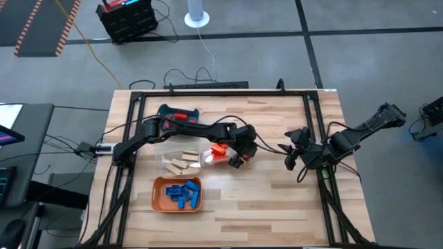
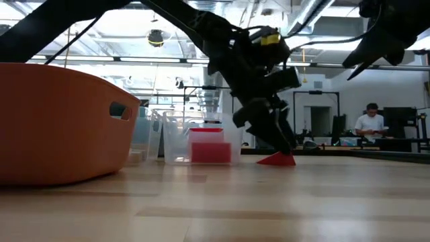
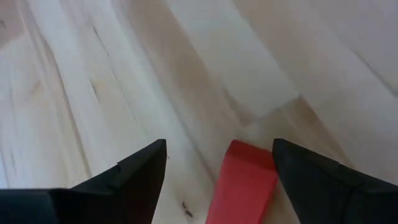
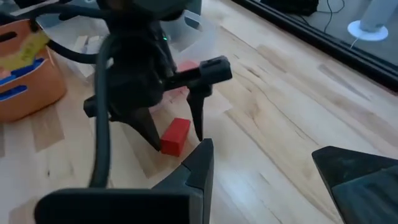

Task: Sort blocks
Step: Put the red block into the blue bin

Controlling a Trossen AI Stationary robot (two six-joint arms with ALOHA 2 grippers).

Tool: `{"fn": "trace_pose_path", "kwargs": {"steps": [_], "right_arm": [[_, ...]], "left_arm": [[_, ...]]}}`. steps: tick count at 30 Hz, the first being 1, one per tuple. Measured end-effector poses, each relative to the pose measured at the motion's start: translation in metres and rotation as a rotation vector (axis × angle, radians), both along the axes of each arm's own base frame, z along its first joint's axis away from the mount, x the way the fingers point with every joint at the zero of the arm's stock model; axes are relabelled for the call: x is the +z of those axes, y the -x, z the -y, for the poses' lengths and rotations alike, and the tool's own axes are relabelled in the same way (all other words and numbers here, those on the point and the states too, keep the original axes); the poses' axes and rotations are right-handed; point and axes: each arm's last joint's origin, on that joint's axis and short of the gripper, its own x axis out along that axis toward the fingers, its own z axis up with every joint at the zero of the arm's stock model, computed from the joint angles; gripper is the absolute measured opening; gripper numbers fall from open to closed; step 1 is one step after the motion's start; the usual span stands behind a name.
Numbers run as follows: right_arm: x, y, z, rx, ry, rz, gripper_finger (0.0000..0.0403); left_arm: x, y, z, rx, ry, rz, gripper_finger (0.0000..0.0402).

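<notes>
A red block (image 3: 244, 183) lies on the wooden table between the open fingers of my left gripper (image 3: 217, 146). It sits closer to one finger (image 3: 311, 180). The right wrist view shows the same block (image 4: 175, 136) under my left gripper (image 4: 174, 124), which points down near the table's middle (image 1: 239, 158). More red blocks (image 1: 218, 152) sit in a clear container (image 2: 201, 142). Tan blocks (image 1: 181, 162) lie in a clear tray, and blue blocks (image 1: 183, 194) lie in the orange tray (image 1: 158, 197). My right gripper (image 4: 267, 174) is open and hovers to the right (image 1: 291, 158). My left gripper comes at the red block (image 3: 244, 183) from above, pointing down, with a finger on either side. The block lies on the table. I cannot tell whether the nearer finger (image 3: 311, 180) touches its edge.
A teal tray (image 1: 178, 113) stands at the far left of the table. The orange tray (image 2: 60, 121) fills the left of the low view. Bare wood lies between the two grippers and along the near edge. A person (image 2: 368, 124) sits far back in the room.
</notes>
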Motion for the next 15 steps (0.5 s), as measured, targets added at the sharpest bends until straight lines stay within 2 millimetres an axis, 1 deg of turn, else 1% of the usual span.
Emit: {"fn": "trace_pose_path", "kwargs": {"steps": [3,6,8,11,15], "right_arm": [[0.001,0.001,0.001,0.009,0.016,-0.004,0.0077],[0.001,0.002,0.001,0.014,0.032,-0.011,0.0077],[0.001,0.002,0.001,0.009,0.046,-0.011,0.0077],[0.001,0.001,0.001,0.012,0.052,-0.014,0.0077],[0.001,0.001,0.001,0.012,0.05,-0.01,0.0077]], "left_arm": [[-0.003,0.001,-0.003,-0.009,0.018,-0.044,0.0278],[-0.012,0.001,-0.002,-0.029,0.011,-0.071,0.0266],[-0.011,0.002,-0.001,-0.031,0.009,-0.076,0.0254],[-0.012,0.002,0.001,-0.033,0.01,-0.082,0.0228],[-0.012,0.002,0.002,-0.034,-0.006,-0.084,0.0175]]}}
